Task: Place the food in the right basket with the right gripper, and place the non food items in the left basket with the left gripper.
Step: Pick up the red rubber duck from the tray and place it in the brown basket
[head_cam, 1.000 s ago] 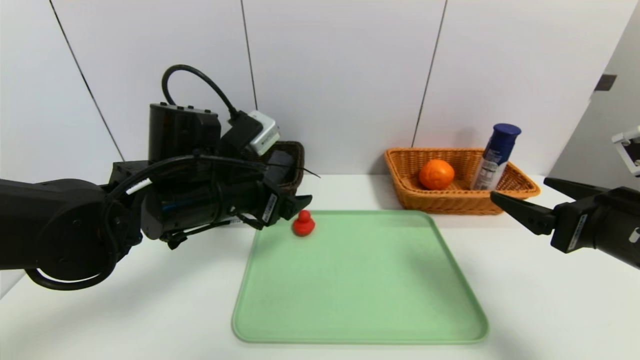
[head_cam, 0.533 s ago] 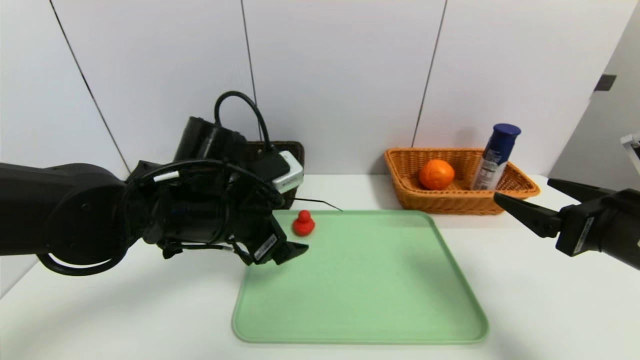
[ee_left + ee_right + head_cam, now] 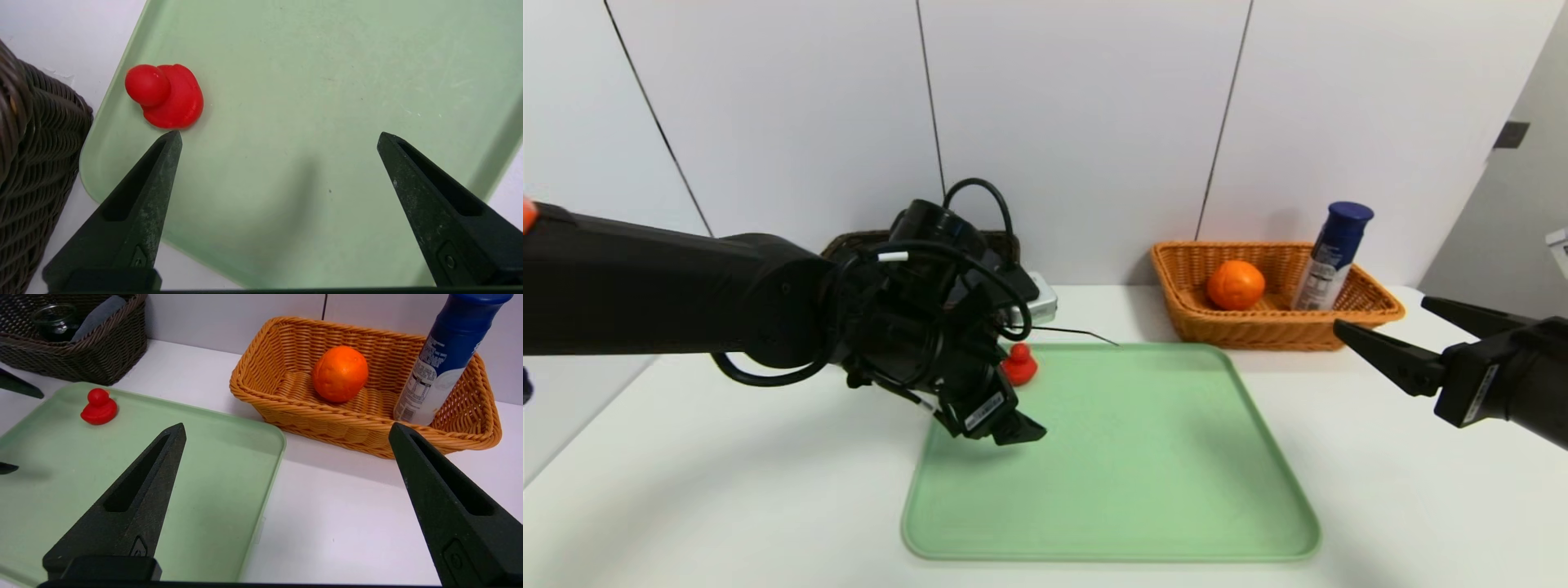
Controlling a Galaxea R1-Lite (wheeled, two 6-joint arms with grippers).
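Red duck toy (image 3: 169,96) sits in the far left corner of your green tray (image 3: 1143,490), untouched. Your left gripper (image 3: 278,139) hangs low beside it, tilted down, fingers spread wide and holding nothing. Right gripper (image 3: 286,430) idles wide open near the orange basket (image 3: 261,396).

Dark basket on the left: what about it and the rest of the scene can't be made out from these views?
- Dark basket: in the head view the left arm hides most of it; the right wrist view's edge cuts off its contents, a glass item and something grey.
- Bottle: label print too small to read; cap cut off in the right wrist view.
- Left gripper: the head view shows only one fingertip.
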